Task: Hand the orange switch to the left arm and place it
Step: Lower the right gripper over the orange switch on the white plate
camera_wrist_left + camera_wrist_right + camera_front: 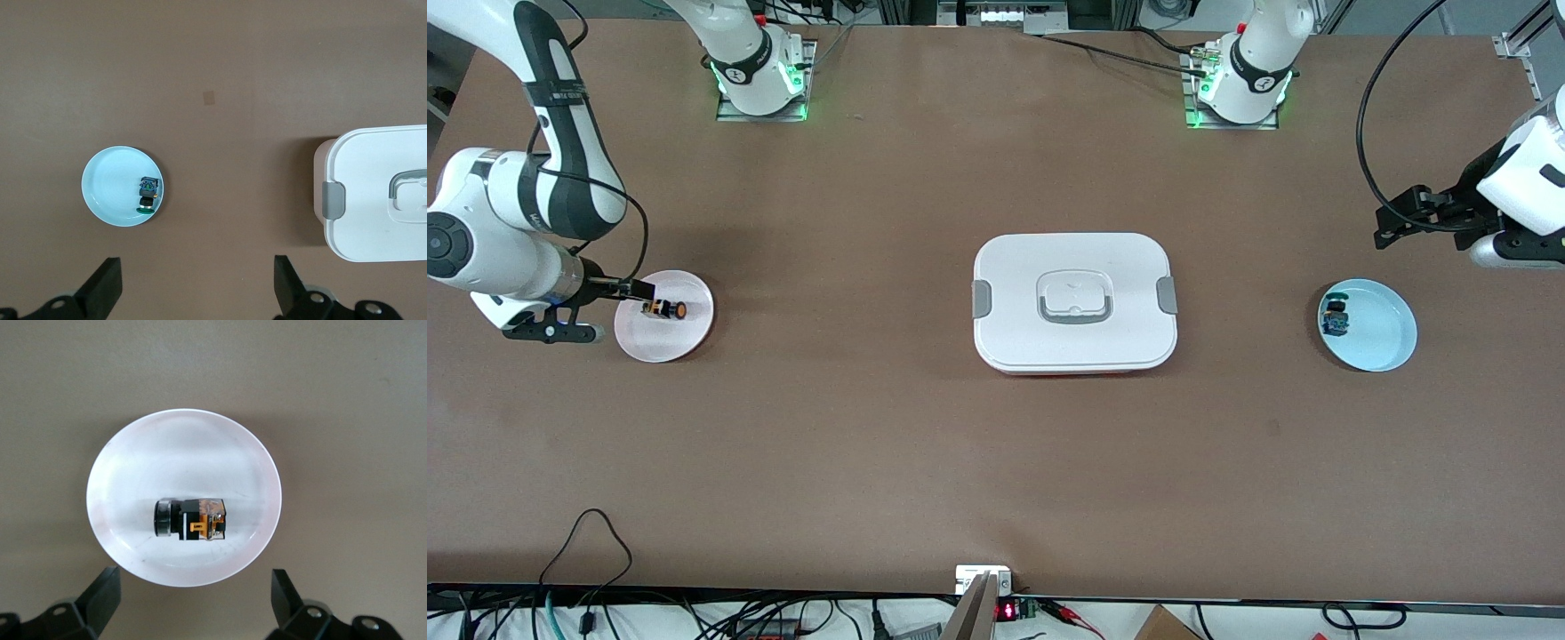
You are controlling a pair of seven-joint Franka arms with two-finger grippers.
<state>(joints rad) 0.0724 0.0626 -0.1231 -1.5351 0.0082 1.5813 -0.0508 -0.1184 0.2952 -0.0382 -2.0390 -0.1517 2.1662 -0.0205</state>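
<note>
My right end effector [193, 603] hangs over the pink plate [694, 333] at the right arm's end of the bench [996, 462], its two fingers spread wide with nothing between them. The orange switch [191, 518] lies on its side on that plate, dark round cap end one way, orange-and-silver terminal end the other, and in the right wrist view it sits just short of the gap between my fingertips rather than inside it. As I judge it, the step in hand is the pick, and doing it well means first sliding over until the body is centred between the fingers, then coming straight down and closing across the flat black sides of the body, not on the rounded cap, which I expect would roll or squirt out. I should stop my descent just above the plate floor so the fingertips do not press the shallow dish and tip it. My left end effector [197, 287] waits, also open and empty, up over the bench near the blue plate [1392, 342] that holds the blue-and-green switch [1336, 317]. The box [1074, 302] stands closed in the middle of the bench between the two plates, so after lifting I should carry the switch high or around it to reach a handover with the left arm.
</note>
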